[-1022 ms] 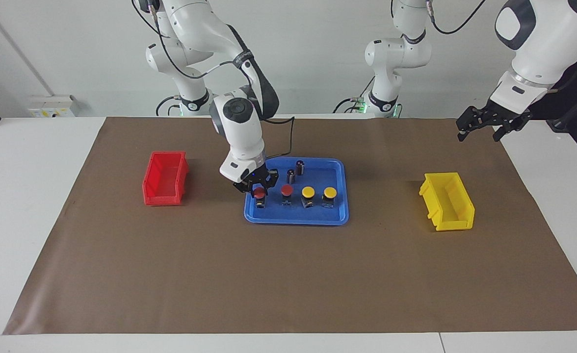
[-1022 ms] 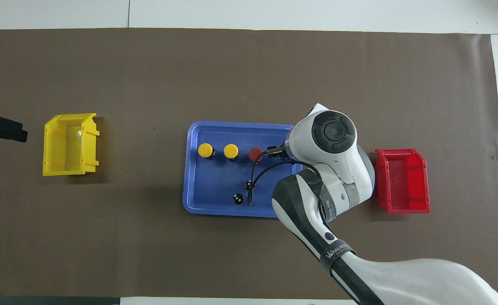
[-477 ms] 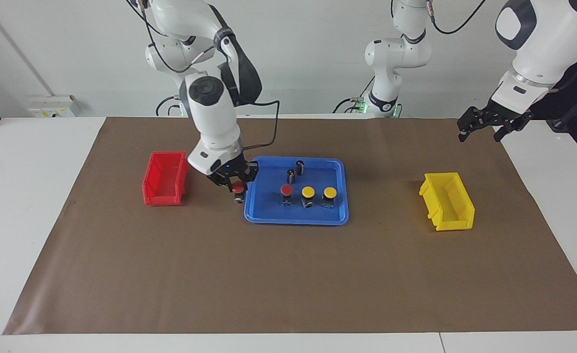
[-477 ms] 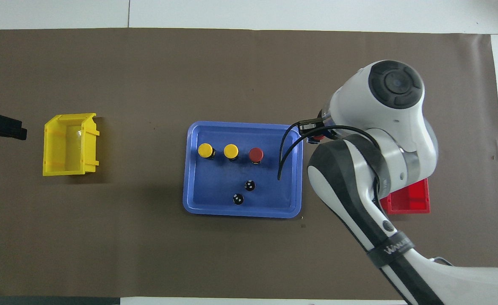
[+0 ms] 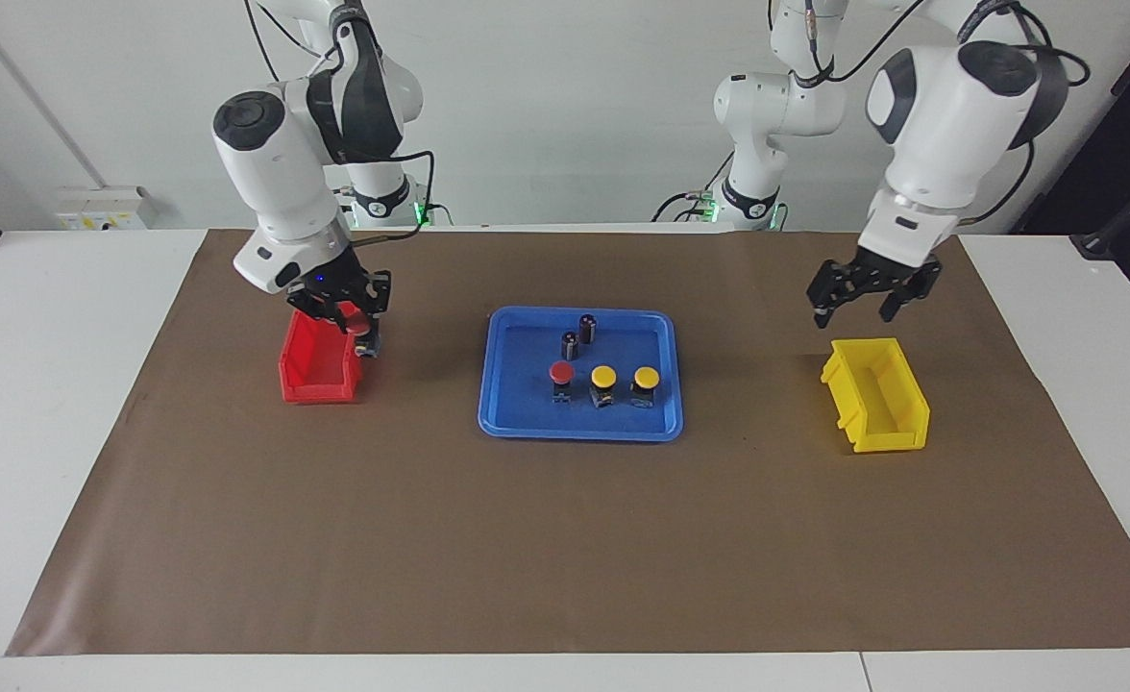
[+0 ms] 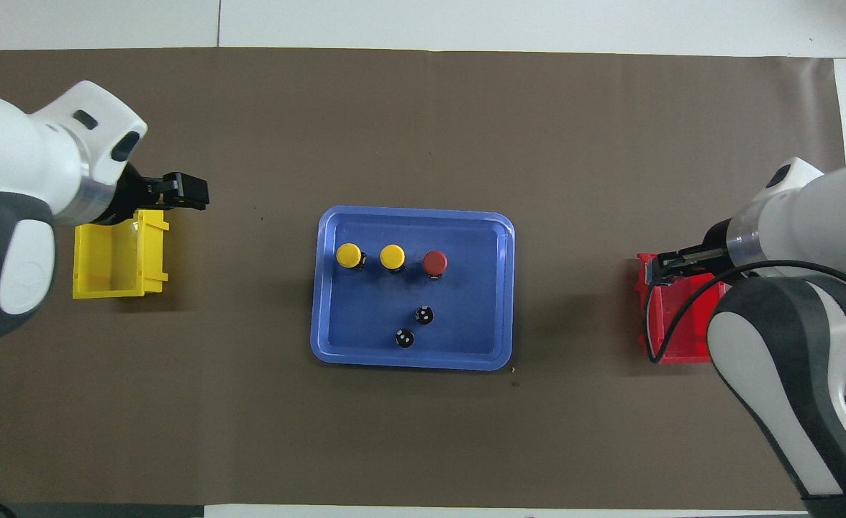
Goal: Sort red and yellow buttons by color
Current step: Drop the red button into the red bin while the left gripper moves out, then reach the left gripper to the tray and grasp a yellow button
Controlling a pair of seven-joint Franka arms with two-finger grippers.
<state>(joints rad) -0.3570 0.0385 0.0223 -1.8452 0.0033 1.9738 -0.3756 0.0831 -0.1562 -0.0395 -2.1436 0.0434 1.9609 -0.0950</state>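
Observation:
My right gripper (image 5: 357, 330) is shut on a red button (image 5: 362, 328) and holds it in the air over the tray-side edge of the red bin (image 5: 320, 358). In the overhead view the right gripper (image 6: 657, 270) covers that button over the red bin (image 6: 675, 331). One red button (image 5: 561, 372) and two yellow buttons (image 5: 603, 376) (image 5: 646, 377) stand in a row in the blue tray (image 5: 579, 429). They also show in the overhead view: red button (image 6: 434, 262), yellow buttons (image 6: 393, 255) (image 6: 349, 255). My left gripper (image 5: 851, 311) is open and empty, in the air over the yellow bin (image 5: 877, 396).
Two dark cylinders (image 5: 570, 344) (image 5: 587, 327) without coloured caps stand in the tray, nearer to the robots than the row of buttons. The yellow bin (image 6: 110, 252) is at the left arm's end of the brown mat, the red bin at the right arm's end.
My right gripper lifted a red button out of the tray and carried it to over the red bin. My left gripper moved in from the table's end to over the yellow bin.

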